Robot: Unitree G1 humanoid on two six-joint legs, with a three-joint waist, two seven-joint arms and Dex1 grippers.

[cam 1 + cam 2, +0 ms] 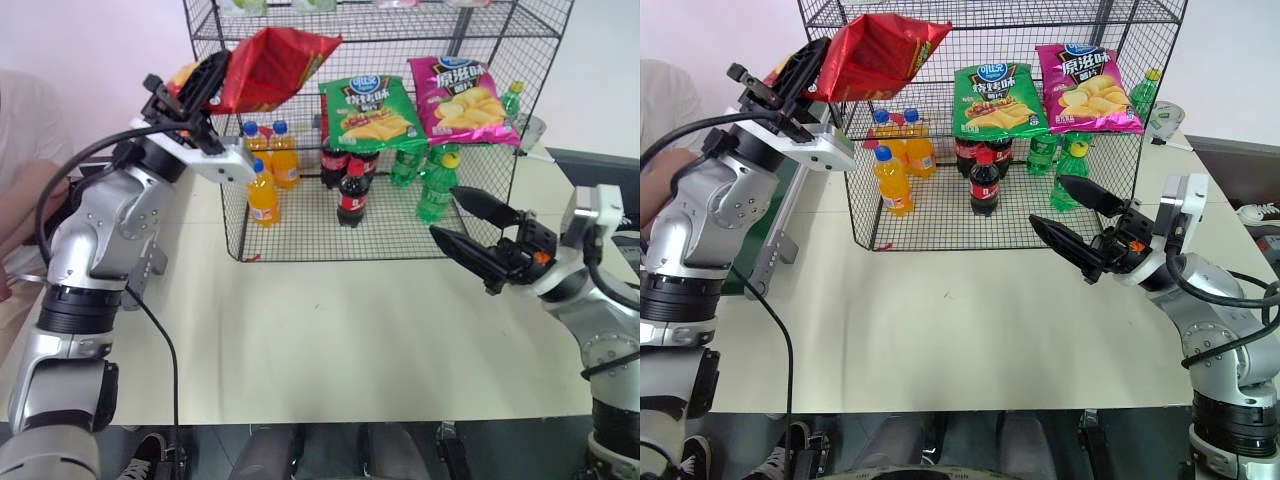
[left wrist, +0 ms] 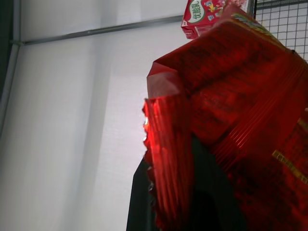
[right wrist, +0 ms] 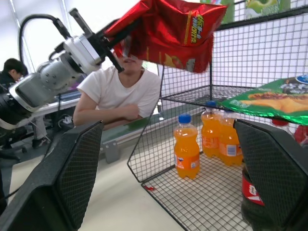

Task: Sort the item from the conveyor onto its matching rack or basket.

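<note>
Red crinkly snack bag (image 1: 272, 68): pinched by one end in my left gripper (image 1: 205, 82), fingers shut, held at black wire-mesh rack's (image 1: 497, 25) middle tier edge.
Right gripper (image 1: 462, 226): open, empty.
Risk: bag sags, snags front wire, drops among orange soda bottles (image 1: 263, 192).

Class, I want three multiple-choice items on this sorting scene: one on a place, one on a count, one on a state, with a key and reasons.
1. Where is the red snack bag?
A. On the table
B. Held up at the rack's upper left corner
C. Beside the cola bottles

2. How many orange drink bottles stand on the rack's bottom tier?
A. One
B. Three
C. Five

3. How is the right tool?
A. Open, holding nothing
B. Shut on a bottle
C. Shut on the green chip bag

Key: 1 B, the left tool grips the bag high by the rack; 2 B, three orange bottles are there; 3 A, its fingers stand apart over the table.
</note>
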